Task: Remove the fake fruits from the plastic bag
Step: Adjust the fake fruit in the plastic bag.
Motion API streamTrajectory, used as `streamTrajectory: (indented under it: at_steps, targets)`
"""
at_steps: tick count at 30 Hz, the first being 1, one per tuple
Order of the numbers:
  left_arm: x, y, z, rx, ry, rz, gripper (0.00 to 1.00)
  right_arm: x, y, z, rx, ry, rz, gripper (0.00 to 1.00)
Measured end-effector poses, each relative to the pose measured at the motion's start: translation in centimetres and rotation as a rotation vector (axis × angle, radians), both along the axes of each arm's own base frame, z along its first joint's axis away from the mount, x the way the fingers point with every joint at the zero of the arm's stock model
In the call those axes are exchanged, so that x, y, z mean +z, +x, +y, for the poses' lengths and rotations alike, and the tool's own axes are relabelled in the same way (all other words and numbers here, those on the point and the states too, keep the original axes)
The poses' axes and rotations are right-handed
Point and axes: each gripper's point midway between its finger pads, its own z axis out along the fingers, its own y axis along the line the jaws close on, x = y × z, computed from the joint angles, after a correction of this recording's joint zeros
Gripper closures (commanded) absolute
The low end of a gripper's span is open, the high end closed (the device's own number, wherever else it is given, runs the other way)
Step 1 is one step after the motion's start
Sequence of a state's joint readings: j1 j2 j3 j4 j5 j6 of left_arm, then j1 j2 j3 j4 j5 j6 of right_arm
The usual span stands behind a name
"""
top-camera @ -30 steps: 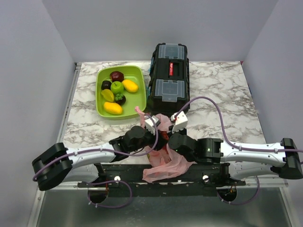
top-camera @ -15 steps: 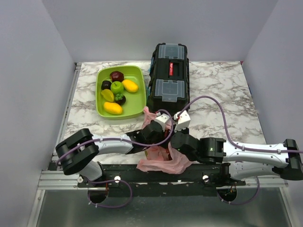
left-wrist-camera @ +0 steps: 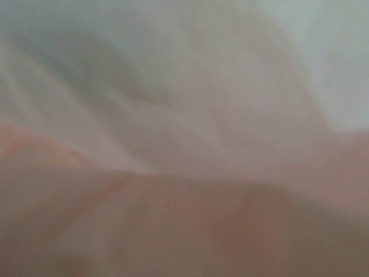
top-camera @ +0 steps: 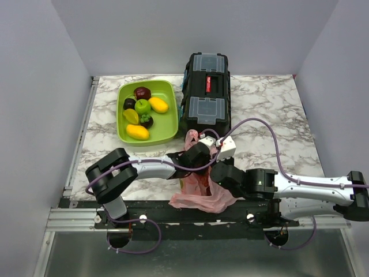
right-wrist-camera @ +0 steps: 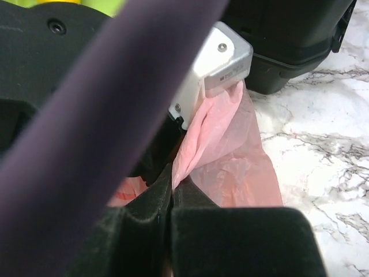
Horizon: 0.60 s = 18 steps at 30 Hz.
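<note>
**Bag pinched near the front edge**

The plastic bag (top-camera: 199, 187) lies bunched at the worktop (top-camera: 271, 115) front edge, with the toolbox (top-camera: 204, 95) close behind and open marble to the right. The right hand (right-wrist-camera: 172, 199) clamps its film. The left hand (top-camera: 195, 157), its opening impossible to tell, has pushed further right.

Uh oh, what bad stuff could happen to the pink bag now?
The right gripper pinches a thin fold of the plastic bag, so a hard pull might rip it or let it slip free. The left wrist view shows only pink blur, so the left arm may be groping blind. The bag also lies right at the near edge of the table, so anything tipped out could drop off.
</note>
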State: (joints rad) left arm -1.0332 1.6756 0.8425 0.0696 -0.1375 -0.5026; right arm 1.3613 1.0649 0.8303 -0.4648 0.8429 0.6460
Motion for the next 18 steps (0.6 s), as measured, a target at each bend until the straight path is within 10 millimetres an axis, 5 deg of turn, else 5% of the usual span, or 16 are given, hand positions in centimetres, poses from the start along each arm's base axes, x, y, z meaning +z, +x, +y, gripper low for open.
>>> streamTrajectory:
  at_steps: [9,18]
  targets:
    - [1.7,-2.9,1.7,-0.099,-0.045,0.04,0.87,-0.9,-0.3,-0.5,-0.026,0.004,0.022,0.99]
    - [10.0,-6.8,2.9,-0.267,-0.269,-0.031,0.87,-1.7,0.0,-0.6,-0.055,-0.016,0.029,0.99]
